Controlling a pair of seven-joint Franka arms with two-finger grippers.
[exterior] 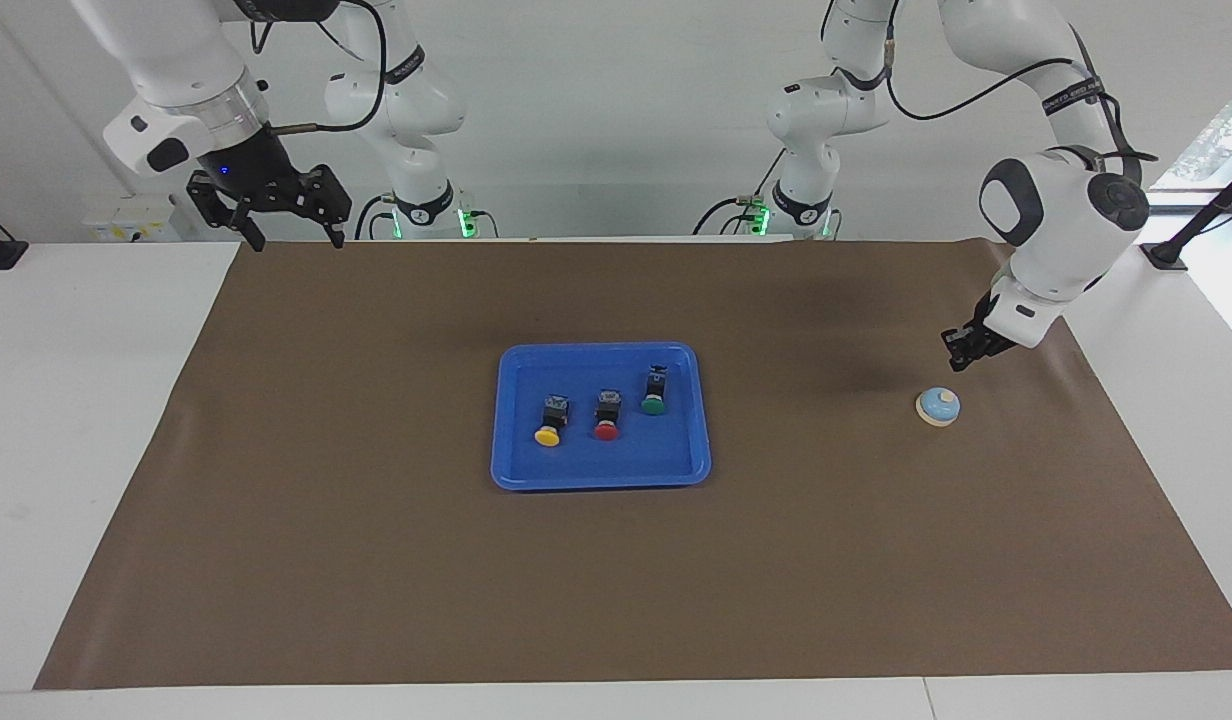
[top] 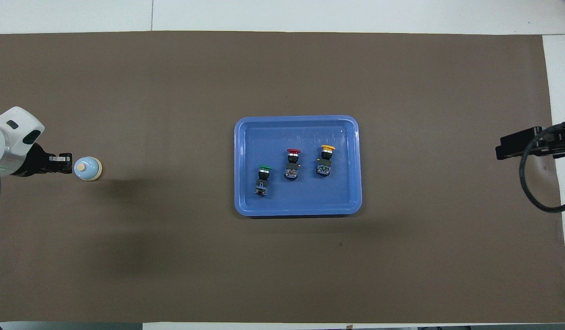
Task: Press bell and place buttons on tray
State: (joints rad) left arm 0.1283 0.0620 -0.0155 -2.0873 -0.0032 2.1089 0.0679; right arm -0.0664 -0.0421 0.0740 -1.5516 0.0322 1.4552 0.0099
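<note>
A large brown paper sheet (exterior: 376, 560) covers the white table (exterior: 76, 400). In the middle of it lies the blue rectangular plastic tray (exterior: 516, 470) with rounded corners and a low rim. All three small push-button switches, with black-and-blue bodies and round caps, lie on their sides inside this tray. The green-capped button (exterior: 655, 391) is the one closest to the left gripper, the red-capped button (exterior: 607, 415) is in the middle, and the yellow-capped button (exterior: 550, 421) is toward the right arm's end. They do not touch each other.

The left arm bends down at its own end of the table. The left gripper (exterior: 960, 350) points downward with its fingertips closed together, and it holds nothing. It hangs just above the paper, very near the small light-blue dome bell (exterior: 938, 406) with its cream base ring and cream knob. In the facing view there is a small gap between the tips and the bell, so they are not touching.

The right arm waits high over the table edge at its own end. The right gripper (exterior: 294, 236) has its fingers spread apart and empty, well apart from the tray.
</note>
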